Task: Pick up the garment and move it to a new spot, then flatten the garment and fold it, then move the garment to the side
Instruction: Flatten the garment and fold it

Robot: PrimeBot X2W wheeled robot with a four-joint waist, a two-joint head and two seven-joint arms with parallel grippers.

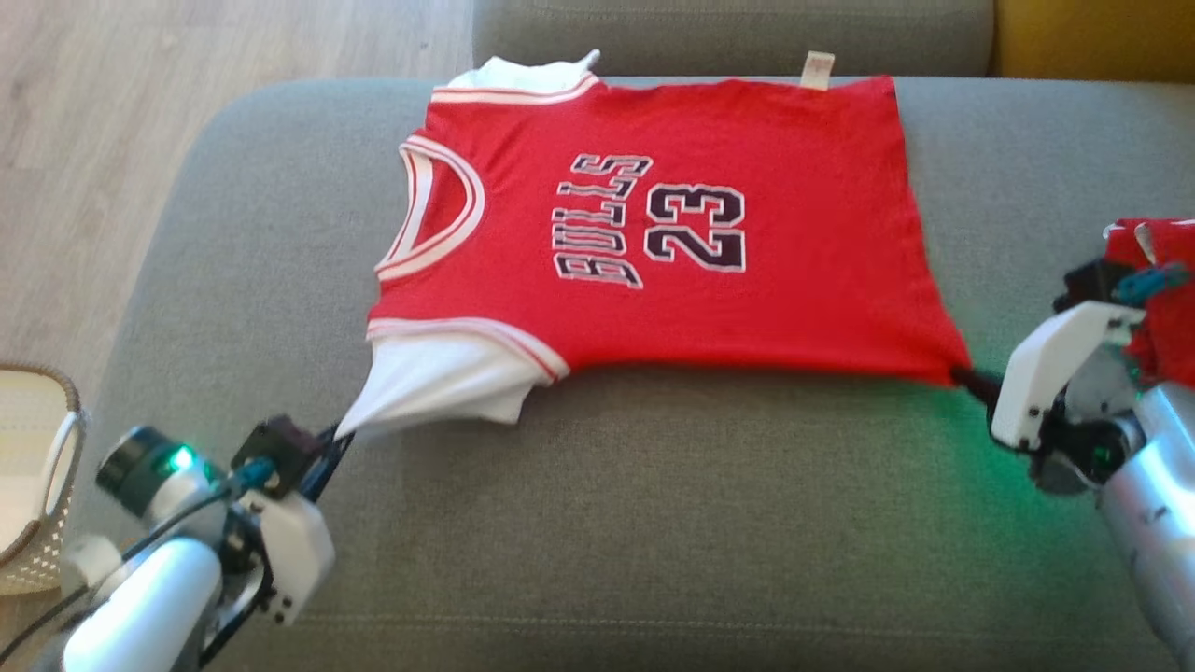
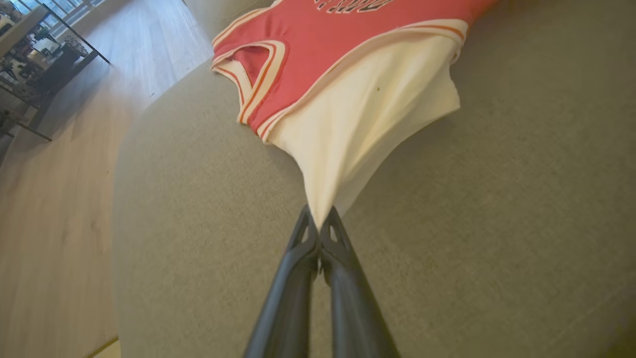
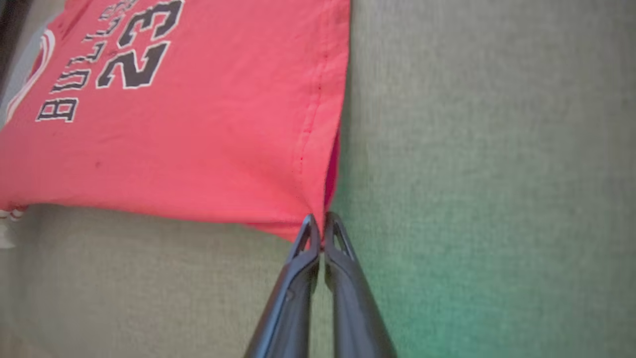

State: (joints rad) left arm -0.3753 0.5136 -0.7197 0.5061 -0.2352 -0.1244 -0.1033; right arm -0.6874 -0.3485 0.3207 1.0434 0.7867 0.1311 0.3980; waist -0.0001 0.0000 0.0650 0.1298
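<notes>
A red garment [image 1: 653, 252] with white sleeves and "BULLS 23" on it lies spread on the grey sofa cushion [image 1: 607, 523], collar toward the left. My left gripper [image 1: 338, 437] is shut on the tip of its near white sleeve [image 2: 362, 119], which is pulled out into a point at the gripper [image 2: 319, 222]. My right gripper [image 1: 962, 377] is shut on the near corner of the red hem [image 3: 303, 189], fabric pinched between the fingertips of the gripper [image 3: 322, 224]. The near edge runs between the two grippers.
A woven basket [image 1: 37, 467] stands at the left edge beside the sofa. More red cloth [image 1: 1162, 299] lies at the right edge above my right arm. Wooden floor [image 1: 140, 121] lies to the left; the sofa backrest [image 1: 728, 33] runs along the top.
</notes>
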